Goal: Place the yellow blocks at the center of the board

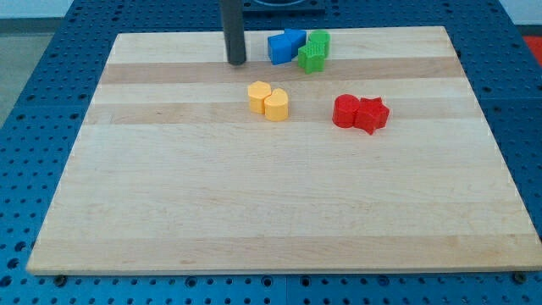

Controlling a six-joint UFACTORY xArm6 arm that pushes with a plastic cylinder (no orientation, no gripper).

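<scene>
Yellow plastic blocks are seen as a touching pair in the upper middle of the frame, above the centre of the pale wooden tabletop (279, 212): a yellow hexagonal block (258, 96) on the left and a yellow heart-shaped block (276, 105) just beside it on the right. No hand is fitted to the arm; only a straight dark rod is seen, and nothing is held by it. My tip (236, 63) is set down near the top edge, above and slightly left of the yellow pair, apart from them. Just right of the tip, two blue blocks (284, 46) are pressed against two green blocks (314, 51). Further right and lower, a red round block (345, 111) is touched by a red star-shaped block (372, 114).
</scene>
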